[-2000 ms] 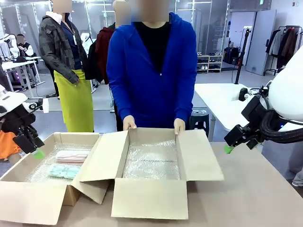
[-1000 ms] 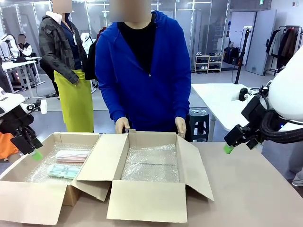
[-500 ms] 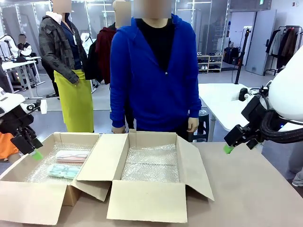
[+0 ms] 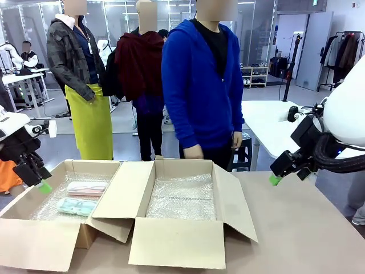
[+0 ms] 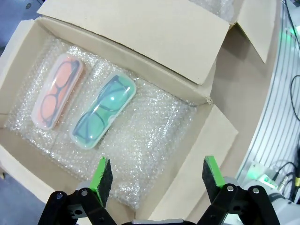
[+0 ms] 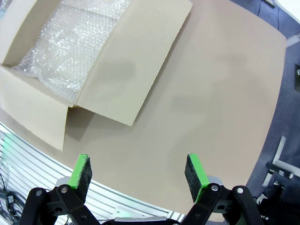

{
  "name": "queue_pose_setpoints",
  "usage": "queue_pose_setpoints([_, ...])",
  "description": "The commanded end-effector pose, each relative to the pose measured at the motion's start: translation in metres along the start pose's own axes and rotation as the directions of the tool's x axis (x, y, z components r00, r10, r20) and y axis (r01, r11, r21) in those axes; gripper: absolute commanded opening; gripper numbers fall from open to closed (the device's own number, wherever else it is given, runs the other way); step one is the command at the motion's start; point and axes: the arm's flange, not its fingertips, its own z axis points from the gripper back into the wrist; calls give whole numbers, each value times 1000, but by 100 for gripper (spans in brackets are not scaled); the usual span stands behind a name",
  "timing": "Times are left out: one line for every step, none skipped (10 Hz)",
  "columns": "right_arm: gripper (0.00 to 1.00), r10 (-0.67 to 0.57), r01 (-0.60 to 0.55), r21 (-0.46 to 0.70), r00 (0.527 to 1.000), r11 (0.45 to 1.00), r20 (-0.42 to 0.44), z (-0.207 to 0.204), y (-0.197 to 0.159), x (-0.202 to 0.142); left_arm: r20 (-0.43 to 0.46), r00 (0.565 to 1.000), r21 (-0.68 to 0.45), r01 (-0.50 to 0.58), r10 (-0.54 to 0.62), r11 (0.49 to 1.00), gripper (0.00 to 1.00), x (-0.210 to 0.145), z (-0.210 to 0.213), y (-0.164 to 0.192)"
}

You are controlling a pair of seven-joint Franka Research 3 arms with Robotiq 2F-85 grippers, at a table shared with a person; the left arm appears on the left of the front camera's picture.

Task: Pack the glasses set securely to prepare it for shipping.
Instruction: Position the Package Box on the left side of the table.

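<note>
The glasses set lies in the left cardboard box [image 4: 34, 225], on its bubble wrap [image 5: 140, 140]: pink case [image 4: 86, 188] toward the far wall, mint green case [image 4: 77, 206] just beside it, nearer the robot's edge. Left gripper [image 5: 154, 176] hangs above that box, jaws spread wide, nothing between them. Right gripper [image 6: 138, 173] hovers over bare table [image 6: 211, 93] at the right edge, jaws likewise released. The bigger box [image 4: 182, 240] sits mid-table, only bubble wrap inside. A person in blue [image 4: 202, 85] stands beyond the far edge.

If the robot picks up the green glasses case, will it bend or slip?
The mint green see-through glasses case looks like hard, smooth plastic, so it probably stays stiff but may slip a little. It is small and flat, so likely light. Lying on soft bubble wrap, it may sink slightly if pushed.
</note>
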Motion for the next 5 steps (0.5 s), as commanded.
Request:
queue_pose_setpoints([100,6,-6,-6,1000,1000,2,1,0,0,-14,1000,7,6,-6,1000,97,-1,1,0])
queue_pose_setpoints([100,6,-6,-6,1000,1000,2,1,0,0,-14,1000,7,6,-6,1000,97,-1,1,0])
queue_pose_setpoints([100,6,-6,-6,1000,1000,2,1,0,0,-14,1000,7,6,-6,1000,97,-1,1,0])
queue_pose_setpoints([100,6,-6,-6,1000,1000,2,1,0,0,-14,1000,7,6,-6,1000,97,-1,1,0])
queue_pose_setpoints([100,6,-6,-6,1000,1000,2,1,0,0,-14,1000,7,6,-6,1000,97,-1,1,0])
